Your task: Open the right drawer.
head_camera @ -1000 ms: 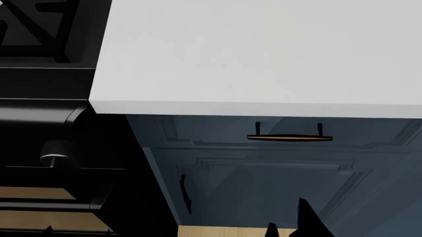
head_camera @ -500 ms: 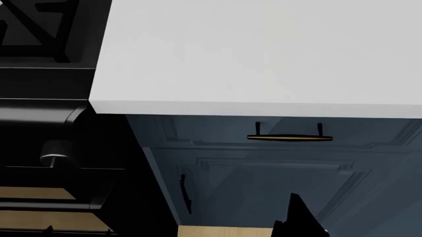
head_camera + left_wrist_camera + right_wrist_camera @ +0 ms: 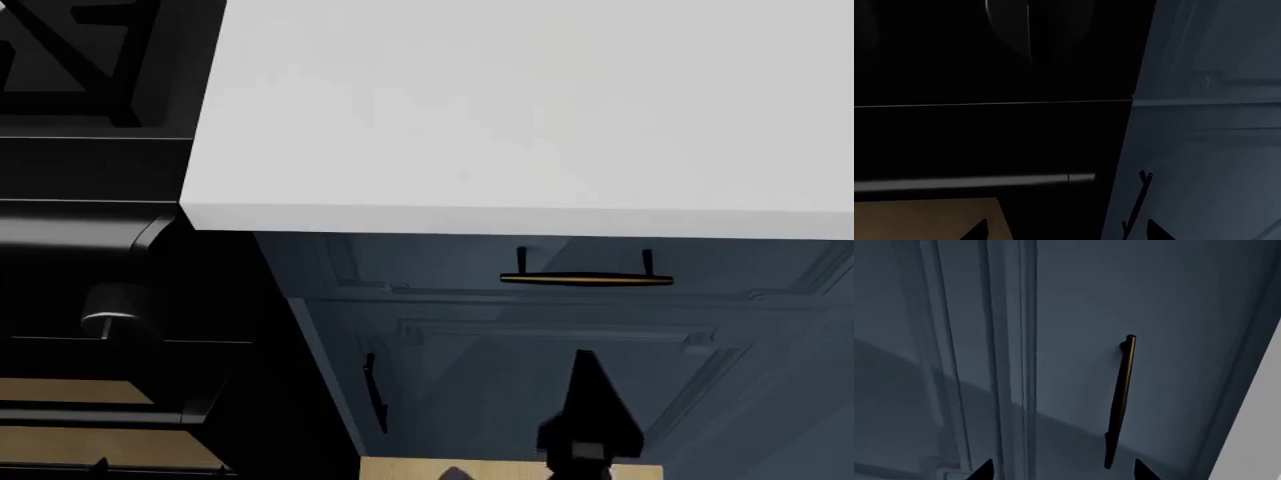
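Observation:
The right drawer [image 3: 441,265] is a shallow blue-grey front just under the white countertop, and it is closed. Its brass bar handle [image 3: 585,279] sits on two dark posts. My right gripper [image 3: 585,375] is a dark pointed shape below the handle, in front of the cabinet door, and touches nothing. In the right wrist view the handle [image 3: 1121,400] lies ahead of my open right gripper [image 3: 1062,472], nearer one fingertip [image 3: 1141,471]. My left gripper [image 3: 1067,235] is open and empty, facing the seam between oven and cabinet. Its fingertips just show at the bottom left edge of the head view.
The black oven front [image 3: 120,350] with a knob [image 3: 114,310] stands to the left. Its bar handle [image 3: 974,182] shows in the left wrist view. Below the drawer is a taller blue-grey cabinet door [image 3: 534,380] with a dark vertical handle [image 3: 375,392]. The countertop [image 3: 534,110] overhangs the drawer.
My right gripper has risen in the head view, from the bottom edge toward the drawer handle, and shifted slightly left. The drawer has not moved.

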Controlling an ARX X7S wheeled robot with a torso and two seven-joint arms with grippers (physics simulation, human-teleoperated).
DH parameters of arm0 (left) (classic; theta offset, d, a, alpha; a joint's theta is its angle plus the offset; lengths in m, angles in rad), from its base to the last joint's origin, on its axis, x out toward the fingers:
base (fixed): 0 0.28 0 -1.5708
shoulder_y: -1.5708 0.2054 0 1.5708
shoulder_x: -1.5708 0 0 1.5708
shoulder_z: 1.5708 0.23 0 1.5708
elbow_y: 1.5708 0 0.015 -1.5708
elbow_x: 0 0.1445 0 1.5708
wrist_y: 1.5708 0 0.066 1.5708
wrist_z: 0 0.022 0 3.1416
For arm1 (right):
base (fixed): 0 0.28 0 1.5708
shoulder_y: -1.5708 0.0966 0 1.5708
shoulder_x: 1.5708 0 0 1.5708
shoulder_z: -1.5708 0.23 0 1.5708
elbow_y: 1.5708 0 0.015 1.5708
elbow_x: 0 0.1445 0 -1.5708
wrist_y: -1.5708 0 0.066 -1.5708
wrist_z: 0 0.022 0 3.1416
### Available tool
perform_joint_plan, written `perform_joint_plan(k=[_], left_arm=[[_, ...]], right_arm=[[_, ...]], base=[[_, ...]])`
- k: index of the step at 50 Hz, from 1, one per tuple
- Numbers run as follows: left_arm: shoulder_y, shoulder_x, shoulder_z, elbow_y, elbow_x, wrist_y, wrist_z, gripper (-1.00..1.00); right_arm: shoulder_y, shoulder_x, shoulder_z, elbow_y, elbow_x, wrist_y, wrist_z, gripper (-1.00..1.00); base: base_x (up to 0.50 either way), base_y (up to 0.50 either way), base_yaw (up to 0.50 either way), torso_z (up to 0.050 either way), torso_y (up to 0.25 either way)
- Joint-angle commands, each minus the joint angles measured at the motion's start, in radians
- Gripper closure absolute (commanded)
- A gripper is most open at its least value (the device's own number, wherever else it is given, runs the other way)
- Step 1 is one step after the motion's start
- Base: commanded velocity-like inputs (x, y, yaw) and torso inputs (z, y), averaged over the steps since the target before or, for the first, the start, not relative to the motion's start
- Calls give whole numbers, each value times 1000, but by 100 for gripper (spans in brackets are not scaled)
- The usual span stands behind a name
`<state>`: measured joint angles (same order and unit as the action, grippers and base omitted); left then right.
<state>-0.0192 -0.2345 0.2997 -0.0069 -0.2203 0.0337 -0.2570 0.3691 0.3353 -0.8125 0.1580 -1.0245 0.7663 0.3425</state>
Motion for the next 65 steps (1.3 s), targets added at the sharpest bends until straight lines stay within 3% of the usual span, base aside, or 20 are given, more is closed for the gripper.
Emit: perform_joint_plan(k=[1, 33, 44, 65], left_arm=[[1, -5, 8, 3, 1, -2, -7, -100], [-4, -13, 29, -2, -6, 0, -13, -100], [-7, -14, 34, -11, -8, 5, -15, -100], [-7, -21, 43, -8, -11, 7, -24, -100]], right_arm=[[54, -16, -4, 61, -21, 8, 15, -100], [185, -66, -49, 237, -108, 27, 92, -100], [225, -97, -40, 349, -72, -6, 121, -100], [263, -119, 14, 369, -17, -25, 174, -100]], base=[[0, 0, 0, 0, 0], [0, 0, 0, 0, 0], [0, 0, 0, 0, 0], [0, 0, 0, 0, 0]])
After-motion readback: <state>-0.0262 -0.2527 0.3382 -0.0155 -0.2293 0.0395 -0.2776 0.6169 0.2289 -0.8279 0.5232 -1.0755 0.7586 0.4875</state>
